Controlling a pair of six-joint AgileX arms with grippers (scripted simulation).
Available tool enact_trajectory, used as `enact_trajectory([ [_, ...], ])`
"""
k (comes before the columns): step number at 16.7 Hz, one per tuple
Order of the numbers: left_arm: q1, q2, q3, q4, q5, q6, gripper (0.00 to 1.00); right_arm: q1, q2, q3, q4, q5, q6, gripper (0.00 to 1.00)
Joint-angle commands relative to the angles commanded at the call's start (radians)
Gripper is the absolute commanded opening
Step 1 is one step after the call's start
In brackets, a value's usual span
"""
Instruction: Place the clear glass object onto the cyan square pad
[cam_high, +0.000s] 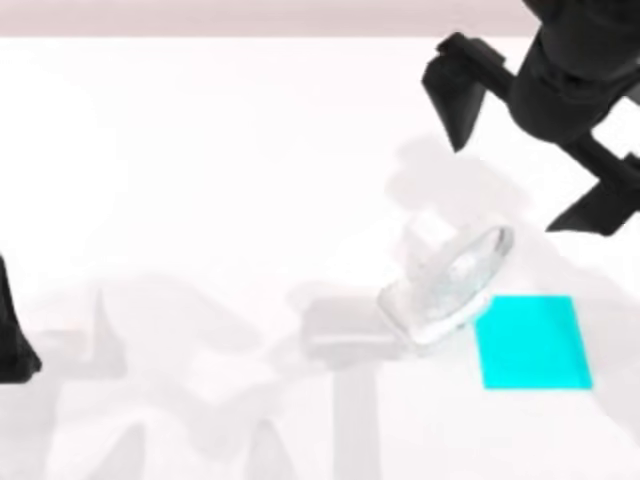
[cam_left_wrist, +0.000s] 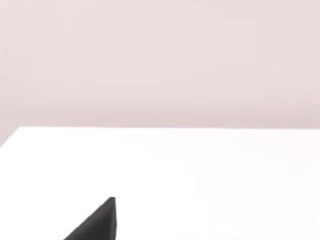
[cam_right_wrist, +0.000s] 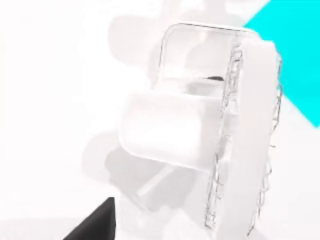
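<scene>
Top view shows the right gripper (cam_high: 530, 150) hanging high over the far right part of the table (cam_high: 200, 180), its two dark fingers spread wide and nothing between them. The clear glass object (cam_high: 450, 285) sits below and toward the near side of that gripper, well apart from the fingertips, with its oval rim tilted up and its squarish base toward the table's left. Just beyond it, on the side away from the base, lies the cyan square pad (cam_high: 530, 342); the rim's lower edge appears to touch or slightly overlap the pad's near corner, but the glass is not resting on the pad.

In the right wrist view, the glass fills the space ahead of the gripper: a thick rounded body, a fine ribbed rim, and the cyan pad peeking out behind it.

By its look the piece is rigid, smooth and probably slippery, and likely brittle at the thin rim. The safest hold seems to be across the stout middle body, fingers closing on its two opposite sides, not on the rim. A gentle squeeze would suit it, as a hard pinch could make it skid out.

The left gripper (cam_high: 15, 345) is parked at the table's left edge; whether its fingers are apart cannot be told.
</scene>
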Motion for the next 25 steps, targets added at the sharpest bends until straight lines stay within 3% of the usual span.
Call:
enact_trajectory([
  [4,0.000,0.000,0.000,0.000,0.000,0.000,1.00,0.050,0.169,0.151,-0.145,0.004,0.133,1.00],
  [9,0.000,0.000,0.000,0.000,0.000,0.000,1.00,0.057,0.192,0.172,-0.169,0.005,0.154,1.00],
  [18,0.000,0.000,0.000,0.000,0.000,0.000,1.00,0.056,0.175,-0.038,0.023,0.005,0.152,1.00],
  [23,0.000,0.000,0.000,0.000,0.000,0.000,1.00,0.057,0.175,-0.052,0.037,0.005,0.153,1.00],
  [25,0.000,0.000,0.000,0.000,0.000,0.000,1.00,0.057,0.175,-0.052,0.037,0.005,0.153,0.85],
])
